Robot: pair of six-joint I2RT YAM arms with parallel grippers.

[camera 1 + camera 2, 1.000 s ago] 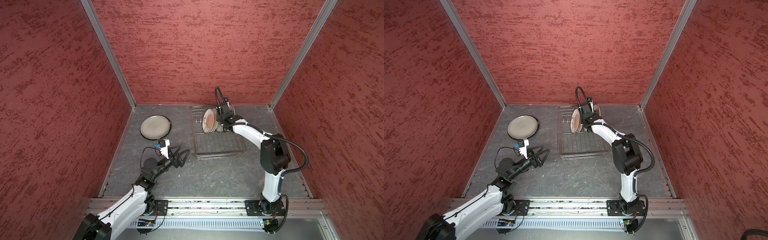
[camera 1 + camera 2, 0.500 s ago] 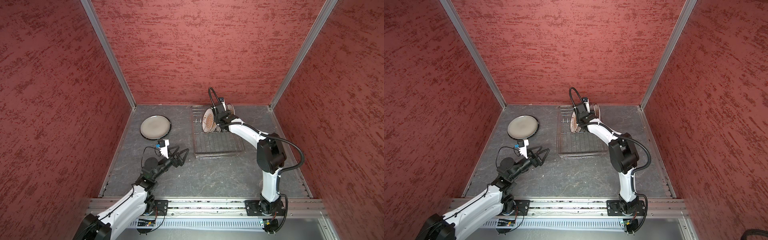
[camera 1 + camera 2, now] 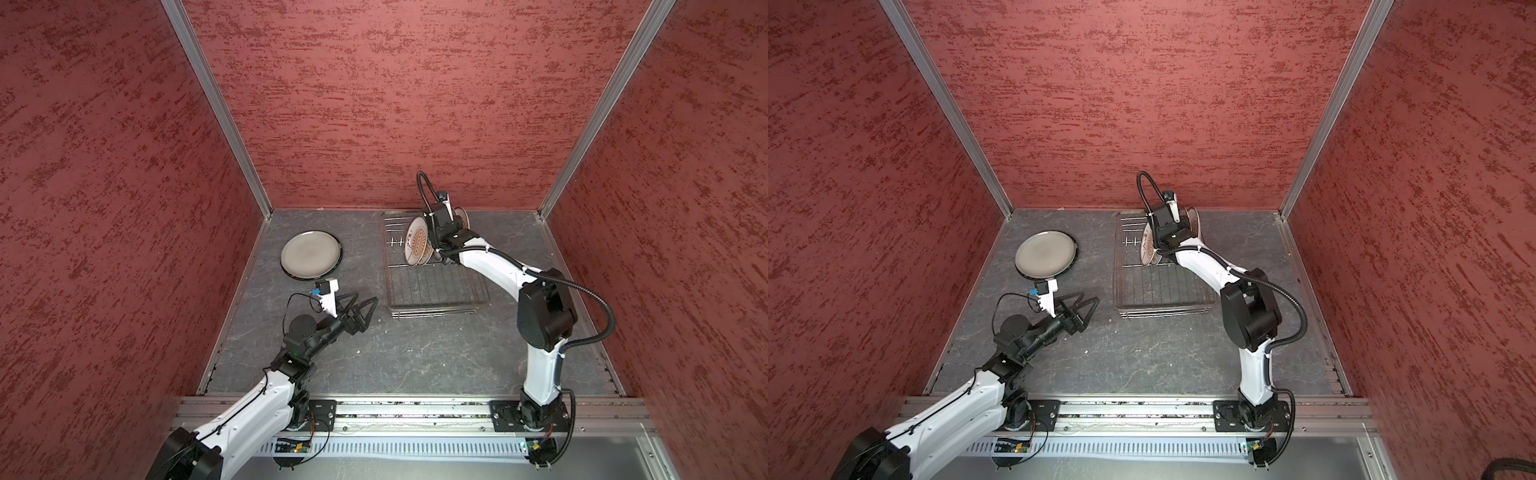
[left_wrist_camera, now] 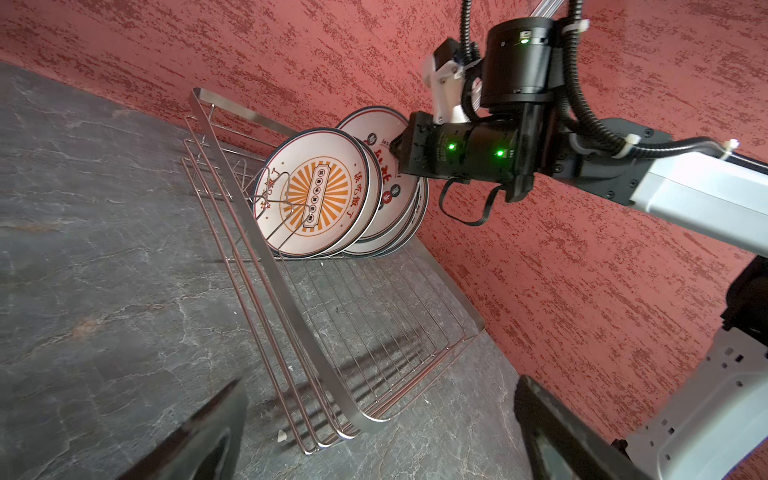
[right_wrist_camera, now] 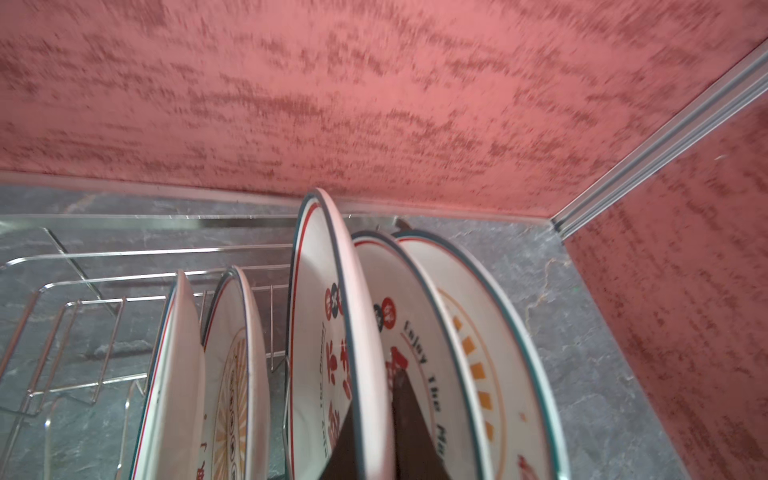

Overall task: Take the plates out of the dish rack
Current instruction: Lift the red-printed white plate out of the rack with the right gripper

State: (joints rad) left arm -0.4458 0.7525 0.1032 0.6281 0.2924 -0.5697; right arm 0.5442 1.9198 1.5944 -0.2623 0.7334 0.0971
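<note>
The right arm (image 3: 494,266) rises from the front rail, bends at the elbow and reaches over the dish rack (image 3: 436,291) to its far end. Its wrist is turned down upon the plates (image 4: 332,199), which stand there on edge. The right fingers (image 5: 415,432) pinch the rim of the plate with red characters (image 5: 324,332), one finger on each face; this plate stands higher than its neighbours. The left arm (image 3: 257,403) lies low and is stretched forward. The left fingers (image 4: 548,415) are spread wide above the counter (image 3: 415,357), near the rack's front left corner. A grey plate (image 3: 311,254) lies flat on the counter, left of the rack.
</note>
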